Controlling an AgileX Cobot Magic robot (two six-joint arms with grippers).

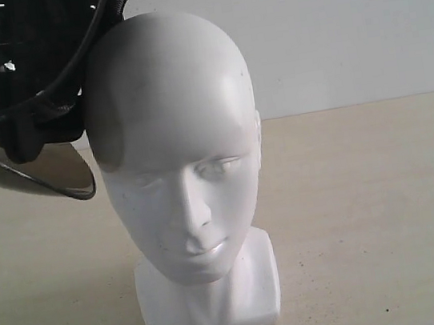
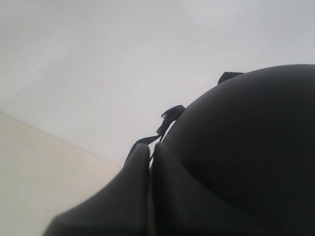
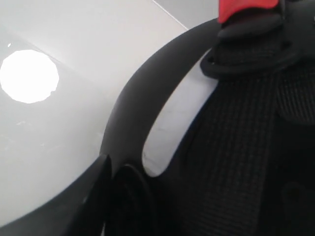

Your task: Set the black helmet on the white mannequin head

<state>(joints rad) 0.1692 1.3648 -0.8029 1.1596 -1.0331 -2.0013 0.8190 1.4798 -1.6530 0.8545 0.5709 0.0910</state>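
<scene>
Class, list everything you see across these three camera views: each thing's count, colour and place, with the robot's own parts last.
table: one, beige, across the lower scene.
wall: one, pale grey, behind.
white mannequin head: one, glossy white, upright on the table, centre.
black helmet: one, matte black, raised at upper left of the exterior view, beside the head's crown, not on it.
visor: one, smoky translucent, under the helmet's front edge.
red tab: one, red, inside the helmet.
robot's tools: not clearly distinguishable; dark shapes against the helmet in both wrist views.
</scene>
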